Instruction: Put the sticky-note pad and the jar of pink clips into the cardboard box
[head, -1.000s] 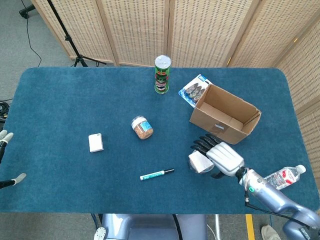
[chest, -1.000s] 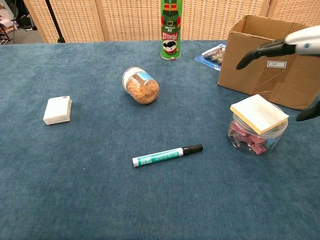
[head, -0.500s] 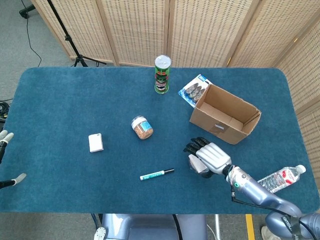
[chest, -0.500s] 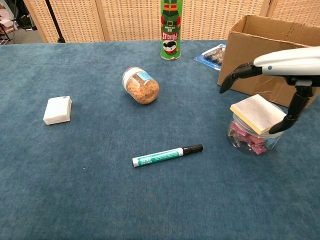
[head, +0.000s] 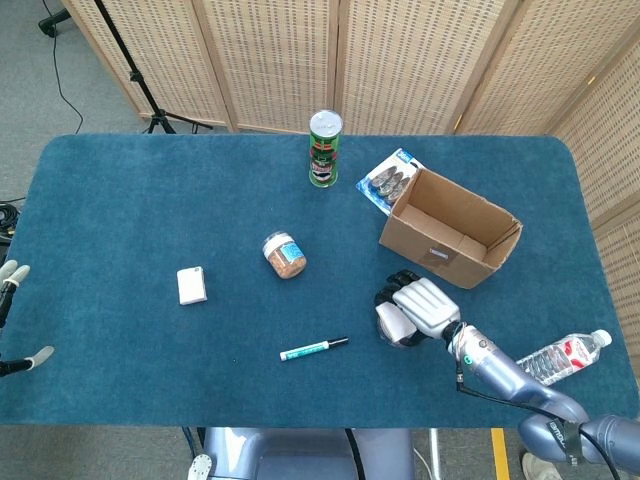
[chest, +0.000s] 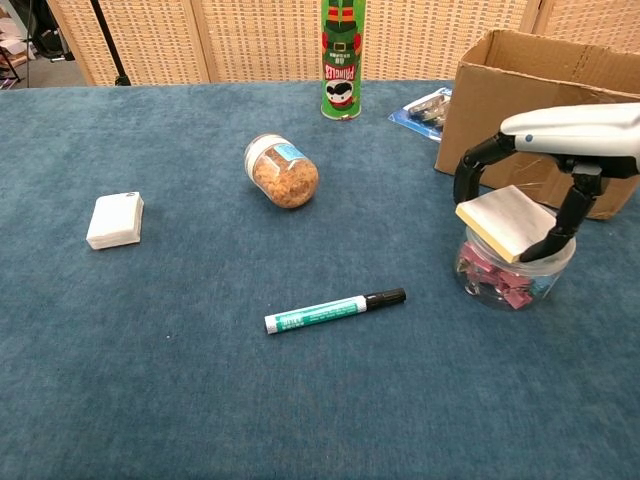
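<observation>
Since a second ago, the robot's right hand (chest: 560, 150) has moved in from the right and lowered over the sticky-note pad (chest: 505, 220), and its dark fingers (chest: 470, 170) now curl down on either side of the pad. The pad has tipped slightly and sits a little askew on the jar of pink clips (chest: 510, 272), which stands upright on the blue desk (chest: 180, 380), just in front of the open cardboard box (chest: 530, 110). In the chest view one finger meets the pad's near right edge and another hangs at its far left edge; whether the hand has a firm hold cannot be told yet.

The left hand (head: 8, 285) shows only at the far left edge of the head view, apart from everything, its fingers spread and holding nothing.

The main risk is the stacking. The pad rests loosely on the jar's lid, so an uneven squeeze could slide it off onto the desk. A sideways push could also tip the jar or shove it against the box. A teal marker (chest: 333, 311), a jar of snacks (chest: 281, 170), a white packet (chest: 115, 220) and a green crisp can (chest: 341, 58) lie well apart.
</observation>
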